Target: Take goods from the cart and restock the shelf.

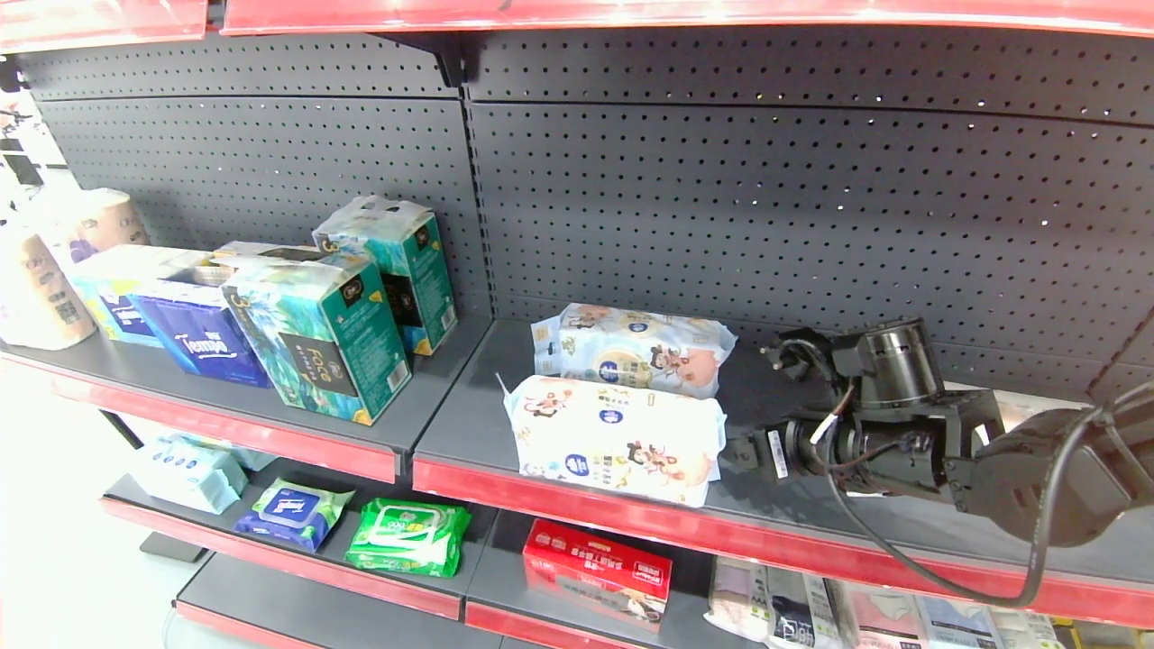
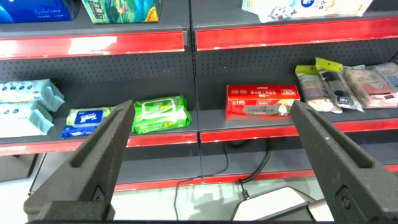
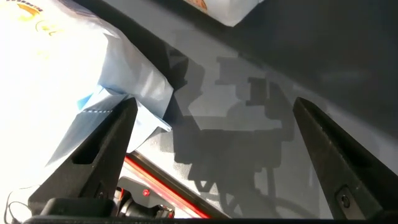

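The front pack of wipes (image 1: 616,439) lies flat at centre frame, flush with the shelf (image 1: 469,415) edge and just ahead of a matching pack (image 1: 642,348), likely so that it faces shoppers. Just right of it sits the right gripper (image 3: 212,109), jaws apart and holding nothing. The left gripper (image 2: 211,109), jaws likewise apart, faces the lower shelves.

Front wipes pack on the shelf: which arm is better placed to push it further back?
Right. The right gripper, open, is at that shelf beside the front wipes pack; the left gripper hangs lower, facing the shelf below.
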Controlling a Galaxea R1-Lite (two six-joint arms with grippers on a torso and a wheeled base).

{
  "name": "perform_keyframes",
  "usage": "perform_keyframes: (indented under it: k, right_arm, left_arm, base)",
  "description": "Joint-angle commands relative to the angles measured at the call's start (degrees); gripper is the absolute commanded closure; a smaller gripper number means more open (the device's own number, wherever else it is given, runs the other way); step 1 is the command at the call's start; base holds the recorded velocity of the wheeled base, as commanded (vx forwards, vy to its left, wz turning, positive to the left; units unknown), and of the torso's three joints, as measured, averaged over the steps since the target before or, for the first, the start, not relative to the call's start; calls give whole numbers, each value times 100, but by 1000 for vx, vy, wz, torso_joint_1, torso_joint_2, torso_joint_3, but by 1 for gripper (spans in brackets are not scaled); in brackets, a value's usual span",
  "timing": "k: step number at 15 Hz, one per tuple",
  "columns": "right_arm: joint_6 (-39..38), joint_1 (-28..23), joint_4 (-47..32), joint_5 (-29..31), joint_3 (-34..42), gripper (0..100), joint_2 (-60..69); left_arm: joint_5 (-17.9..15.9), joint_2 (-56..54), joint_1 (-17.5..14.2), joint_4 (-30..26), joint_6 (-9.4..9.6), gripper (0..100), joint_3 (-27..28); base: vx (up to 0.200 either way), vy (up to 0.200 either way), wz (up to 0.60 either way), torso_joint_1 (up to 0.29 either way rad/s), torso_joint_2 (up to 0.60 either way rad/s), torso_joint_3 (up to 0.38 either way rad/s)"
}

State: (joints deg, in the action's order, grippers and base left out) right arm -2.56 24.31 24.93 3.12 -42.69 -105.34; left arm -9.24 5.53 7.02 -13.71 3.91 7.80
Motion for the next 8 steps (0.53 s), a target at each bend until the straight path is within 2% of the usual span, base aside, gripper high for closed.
perform_keyframes:
  k: [1,8]
  right_arm:
    - [1,21,3,4,-55,0,-48]
    - [1,153,3,13,-117,0,-127]
  left_arm:
    - [1,9,1,0,4,0,2]
    - [1,9,1,0,4,0,-7]
  base:
    - [0,0,0,0,0,0]
    - [0,0,0,0,0,0]
